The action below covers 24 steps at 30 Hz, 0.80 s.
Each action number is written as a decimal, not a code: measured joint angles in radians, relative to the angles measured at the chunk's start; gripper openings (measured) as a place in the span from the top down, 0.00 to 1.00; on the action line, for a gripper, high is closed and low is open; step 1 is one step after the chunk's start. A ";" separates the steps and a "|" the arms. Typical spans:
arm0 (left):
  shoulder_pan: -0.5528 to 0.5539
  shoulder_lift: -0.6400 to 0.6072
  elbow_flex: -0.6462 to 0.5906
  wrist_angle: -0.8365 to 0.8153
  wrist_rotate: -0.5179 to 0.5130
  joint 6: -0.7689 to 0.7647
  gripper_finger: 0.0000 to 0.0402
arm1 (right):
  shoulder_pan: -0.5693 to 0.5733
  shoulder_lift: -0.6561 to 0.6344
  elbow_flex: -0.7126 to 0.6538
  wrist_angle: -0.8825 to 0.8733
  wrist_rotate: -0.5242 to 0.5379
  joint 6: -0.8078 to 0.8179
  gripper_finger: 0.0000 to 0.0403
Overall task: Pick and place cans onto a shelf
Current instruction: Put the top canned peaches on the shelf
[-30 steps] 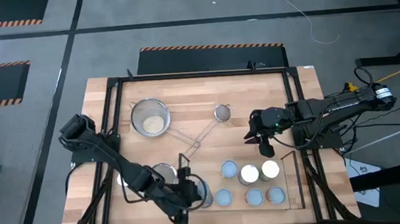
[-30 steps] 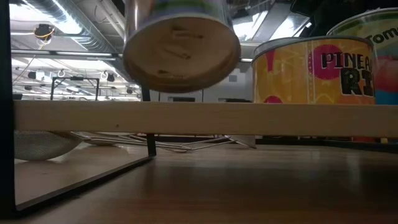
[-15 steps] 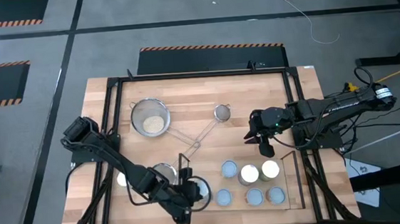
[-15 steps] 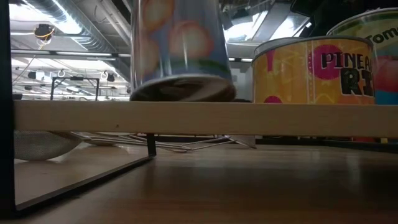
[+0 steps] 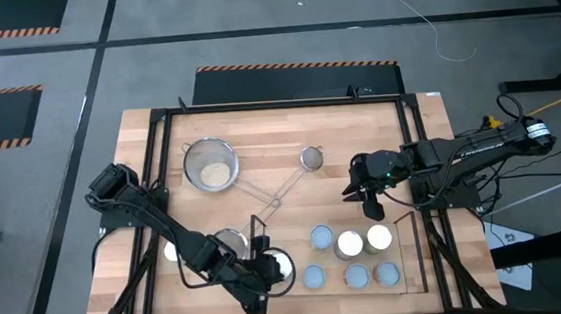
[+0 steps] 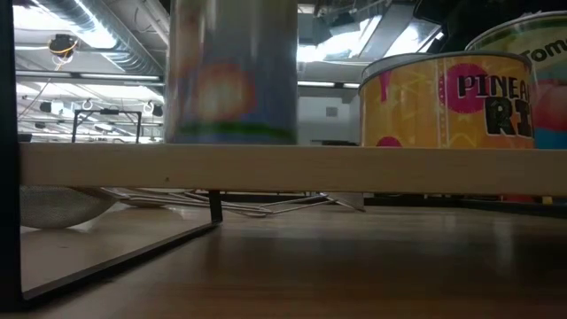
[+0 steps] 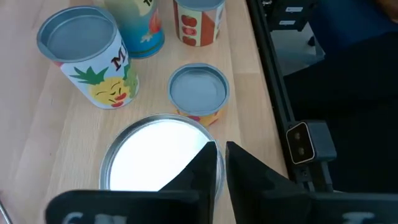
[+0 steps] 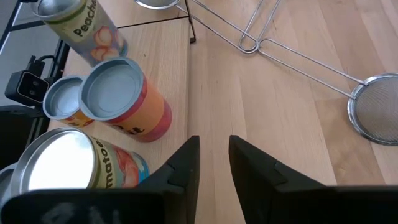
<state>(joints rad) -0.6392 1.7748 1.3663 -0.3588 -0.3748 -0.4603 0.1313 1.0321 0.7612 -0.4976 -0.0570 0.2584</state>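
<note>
The shelf is a light-wood board near the table's front right; its edge shows in the low view. Several cans stand on it, among them a pineapple can, a short can and a tomato can. A peach can with a shiny white lid stands upright at the shelf's left end. My left gripper is shut on it. My right gripper hovers open beyond the shelf's far edge, with nothing between its fingers. My left gripper has the peach can's top rim between its two fingers, one finger over the lid and the other outside the wall. The fingers slant down from the table's left. The can is upright, its bottom on the shelf board.
A large strainer and a small strainer lie on the far half of the table, their wire handles crossing. A steel pan sits partly under my left arm. The shelf's black rails stand at its short ends.
My left gripper has sunk a little with the peach can. The can was lifted clear and tipped, its bottom facing the low camera; it has swung upright and now stands on the shelf board. My right arm has kept still.
</note>
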 joint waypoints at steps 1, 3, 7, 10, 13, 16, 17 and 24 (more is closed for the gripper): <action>0.000 0.000 0.000 0.000 0.000 0.000 0.92 | 0.000 0.000 0.000 0.000 0.000 0.000 0.78; 0.000 0.000 0.000 0.000 0.000 0.000 0.91 | 0.000 0.000 0.000 0.000 0.000 0.000 0.78; 0.000 0.000 0.000 0.000 0.000 0.000 0.88 | 0.000 0.000 0.000 0.000 0.000 0.000 0.78; 0.000 0.000 0.000 0.000 0.000 0.000 0.86 | 0.000 0.000 0.000 0.000 0.000 0.000 0.78; 0.002 0.000 0.000 0.000 0.000 0.000 0.85 | 0.000 0.000 0.000 0.000 0.000 0.000 0.78; 0.002 0.000 0.000 0.000 -0.001 0.000 0.84 | 0.000 0.000 0.000 0.000 0.000 0.000 0.78; 0.002 0.000 0.000 0.000 -0.001 0.000 0.84 | 0.000 0.000 0.000 0.000 0.000 0.000 0.78; 0.002 -0.001 0.000 0.039 -0.001 -0.002 0.79 | 0.000 0.000 0.000 0.000 0.000 0.000 0.78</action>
<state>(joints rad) -0.6369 1.7741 1.3659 -0.3200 -0.3758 -0.4625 0.1310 1.0321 0.7609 -0.4976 -0.0570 0.2581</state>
